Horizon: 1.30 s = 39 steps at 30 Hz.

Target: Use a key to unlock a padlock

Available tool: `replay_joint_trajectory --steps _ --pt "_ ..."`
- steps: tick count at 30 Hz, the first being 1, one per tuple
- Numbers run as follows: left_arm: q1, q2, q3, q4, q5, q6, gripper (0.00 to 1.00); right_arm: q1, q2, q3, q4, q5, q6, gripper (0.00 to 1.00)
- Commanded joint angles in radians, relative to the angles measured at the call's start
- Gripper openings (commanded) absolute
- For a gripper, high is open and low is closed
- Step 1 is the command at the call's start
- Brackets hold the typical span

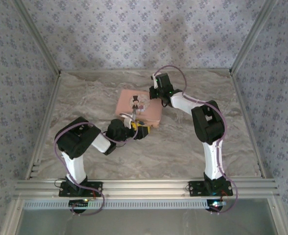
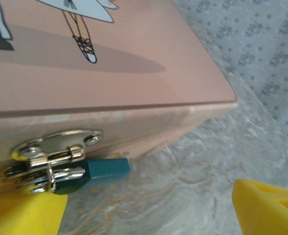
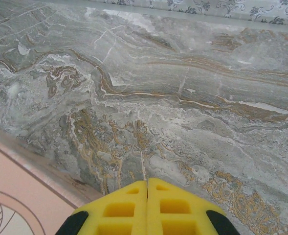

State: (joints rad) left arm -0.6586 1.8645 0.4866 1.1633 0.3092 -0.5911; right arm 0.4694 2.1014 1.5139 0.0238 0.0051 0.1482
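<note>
Marble table (image 1: 183,147); left wrist reveals padlock (image 2: 109,167) on clasp (image 2: 55,155).

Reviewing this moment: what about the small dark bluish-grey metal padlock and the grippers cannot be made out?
Left wrist: small dark bluish-grey metal padlock is blurred; the silver metal clasp covers its shackle, so locked or unlocked is unclear.
Top external: padlock too small, crowded by the left gripper.
Right wrist: bottom edge hides whether the shut right gripper touches the pink tin box.

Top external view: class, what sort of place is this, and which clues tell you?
Probably a robot test cell: the left arm and right arm bolted to an aluminium rail, a marble-patterned tabletop, and patterned walls closing it in.
</note>
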Motion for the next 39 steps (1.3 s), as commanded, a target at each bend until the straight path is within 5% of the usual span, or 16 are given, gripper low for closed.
replay_joint_trajectory --steps 1,9,16,27,39 --pt "-0.004 -0.039 0.017 0.083 -0.148 0.047 0.89 0.054 0.017 -0.054 -0.185 -0.079 -0.012 0.00" --pt "0.033 -0.043 -0.012 0.128 -0.043 0.005 0.80 0.057 0.018 -0.052 -0.183 -0.080 -0.012 0.00" --pt "0.072 -0.100 -0.075 0.102 -0.104 -0.002 0.87 0.056 0.020 -0.053 -0.179 -0.074 -0.012 0.00" --pt "0.111 -0.124 -0.075 0.056 0.057 -0.019 0.76 0.002 -0.095 -0.050 -0.253 0.018 0.033 0.00" --pt "0.159 -0.182 -0.106 -0.025 0.060 0.010 0.84 -0.017 -0.280 -0.206 -0.354 0.163 0.176 0.00"
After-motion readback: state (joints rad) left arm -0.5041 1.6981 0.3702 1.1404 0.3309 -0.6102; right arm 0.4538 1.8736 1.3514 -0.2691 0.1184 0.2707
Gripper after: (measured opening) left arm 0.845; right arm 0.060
